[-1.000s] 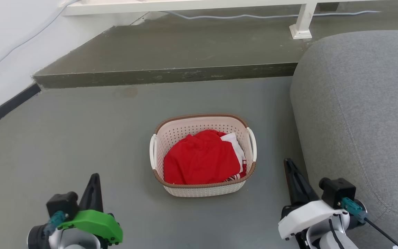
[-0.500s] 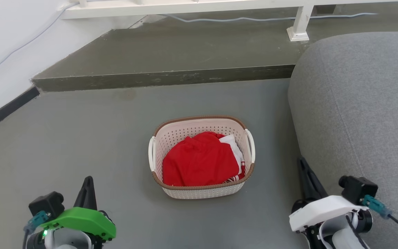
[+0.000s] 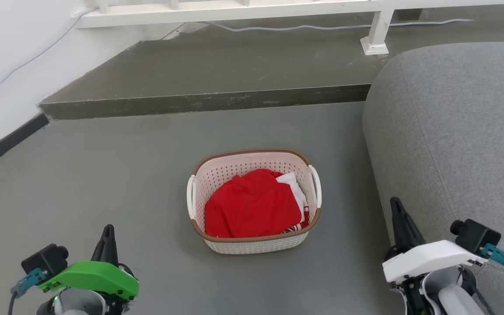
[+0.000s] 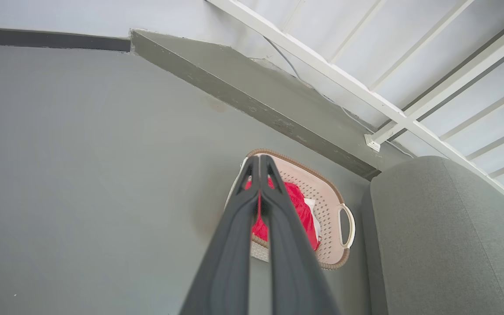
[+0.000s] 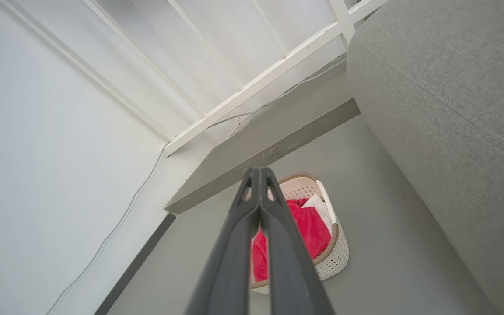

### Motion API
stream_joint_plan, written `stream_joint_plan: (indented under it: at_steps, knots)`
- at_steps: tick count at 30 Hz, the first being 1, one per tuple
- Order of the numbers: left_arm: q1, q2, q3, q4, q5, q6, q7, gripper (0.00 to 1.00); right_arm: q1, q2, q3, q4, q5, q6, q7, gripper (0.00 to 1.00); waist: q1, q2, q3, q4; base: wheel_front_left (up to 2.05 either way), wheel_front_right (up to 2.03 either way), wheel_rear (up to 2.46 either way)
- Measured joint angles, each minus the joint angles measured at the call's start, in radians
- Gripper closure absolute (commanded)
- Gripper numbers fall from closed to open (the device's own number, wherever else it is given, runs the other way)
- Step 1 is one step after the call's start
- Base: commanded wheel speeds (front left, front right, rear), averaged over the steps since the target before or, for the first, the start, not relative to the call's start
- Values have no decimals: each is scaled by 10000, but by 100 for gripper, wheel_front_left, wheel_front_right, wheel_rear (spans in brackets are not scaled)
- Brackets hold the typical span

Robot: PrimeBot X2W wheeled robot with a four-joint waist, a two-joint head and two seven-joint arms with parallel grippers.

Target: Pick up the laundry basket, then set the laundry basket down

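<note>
The laundry basket (image 3: 256, 243), cream perforated plastic with a brown rim and white side handles, stands on the grey floor holding red and white clothes (image 3: 252, 205). The basket also shows in the left wrist view (image 4: 328, 205) and the right wrist view (image 5: 333, 256). My left gripper (image 3: 108, 229) is at the lower left, well apart from the basket, fingers pressed together and empty. My right gripper (image 3: 395, 203) is at the lower right beside the sofa, also shut and empty. Shut fingertips meet in the left wrist view (image 4: 259, 158) and the right wrist view (image 5: 258, 171).
A grey sofa (image 3: 453, 131) fills the right side, close to the right arm. A raised dark step (image 3: 208, 103) runs across behind the basket, with a white railing (image 3: 374, 30) and a cable on it. A white wall with dark skirting (image 3: 2, 140) lies left.
Both grippers have drawn back and outward, away from the basket, toward the picture's lower corners. The camera has tilted slightly. The basket stays on the floor.
</note>
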Motion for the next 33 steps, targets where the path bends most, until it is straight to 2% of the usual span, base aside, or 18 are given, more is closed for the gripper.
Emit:
stream_joint_plan:
  at_steps: [25, 33]
  knots:
    - [-4, -73, 665, -203, -2623, -353, 769, 100, -171, -234, -805, 151, 3168, 489, 642, 100, 0, 0, -149, -114, 0, 0, 0]
    - [-5, -88, 930, -267, -3680, -571, 1064, 100, -274, -295, -1103, 244, 4330, 746, 859, 100, 0, 0, -206, -158, 0, 0, 0]
